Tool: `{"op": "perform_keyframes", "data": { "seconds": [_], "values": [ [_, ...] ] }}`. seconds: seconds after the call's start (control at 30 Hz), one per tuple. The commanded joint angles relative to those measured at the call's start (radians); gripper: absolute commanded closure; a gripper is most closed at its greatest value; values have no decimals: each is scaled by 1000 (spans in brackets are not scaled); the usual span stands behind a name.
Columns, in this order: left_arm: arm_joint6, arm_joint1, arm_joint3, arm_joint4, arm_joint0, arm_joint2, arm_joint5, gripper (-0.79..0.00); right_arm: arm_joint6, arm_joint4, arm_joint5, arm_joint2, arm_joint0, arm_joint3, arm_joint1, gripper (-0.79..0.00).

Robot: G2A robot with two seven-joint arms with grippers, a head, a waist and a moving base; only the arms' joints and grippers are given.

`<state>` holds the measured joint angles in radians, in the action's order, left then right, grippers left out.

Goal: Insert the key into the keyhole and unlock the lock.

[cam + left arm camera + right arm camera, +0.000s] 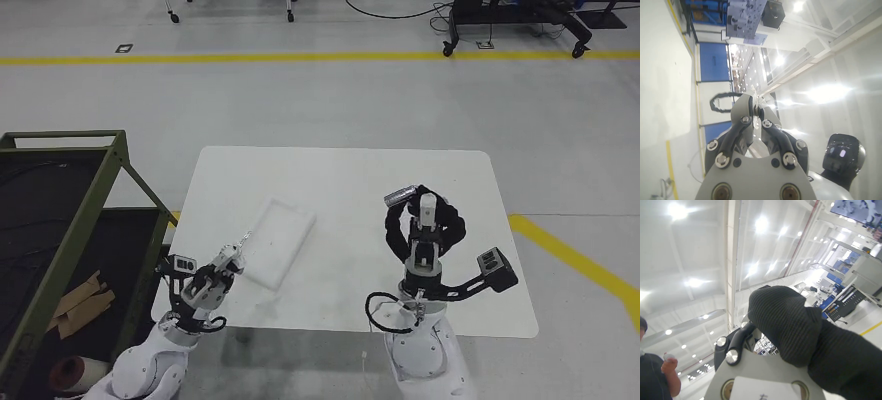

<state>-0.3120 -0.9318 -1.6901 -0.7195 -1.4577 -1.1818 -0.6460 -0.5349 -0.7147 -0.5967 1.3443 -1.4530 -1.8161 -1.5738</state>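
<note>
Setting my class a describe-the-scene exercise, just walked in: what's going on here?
A two-armed robot works at a white table. Its left gripper is shut on what is probably the key, a small item with white tape, near the table's left front corner. The right gripper is over the right side holding the lock, a thick black fabric-covered loop with a silvery cylinder. They are well apart, so nothing is inserted yet. A white tray lies between them.
</note>
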Motion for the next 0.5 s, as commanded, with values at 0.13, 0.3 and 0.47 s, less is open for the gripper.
{"op": "perform_keyframes", "data": {
  "seconds": [0.13,0.3,0.47],
  "values": [
    [487,-19,-85,1026,-64,-98,43,0,116,-22,53,43,-17,-58,12,0],
    [799,-43,-95,1607,-76,-54,265,0,243,-21,139,26,-63,-79,18,0],
    [902,-49,-70,1861,-66,-33,399,0,278,0,192,27,-70,-81,19,0]
  ]
}}
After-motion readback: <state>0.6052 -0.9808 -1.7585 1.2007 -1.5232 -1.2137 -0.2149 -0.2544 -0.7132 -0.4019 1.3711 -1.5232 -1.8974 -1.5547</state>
